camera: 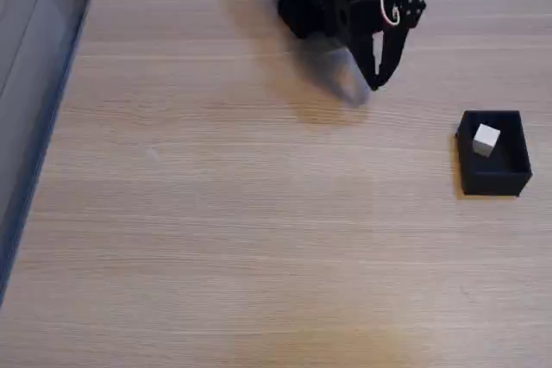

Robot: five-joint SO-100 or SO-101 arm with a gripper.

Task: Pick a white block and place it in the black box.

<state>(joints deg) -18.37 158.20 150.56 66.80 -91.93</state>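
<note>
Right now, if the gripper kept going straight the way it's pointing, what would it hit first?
The gripper points down toward the wooden table, so bare tabletop just below its tip looks like the first contact. The black box holding the white block sits off to the right in the fixed view. Depth is uncertain.

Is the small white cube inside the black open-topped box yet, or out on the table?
Inside. The small white cube sits within the walls of the matte black open-topped box, tilted slightly.
</note>
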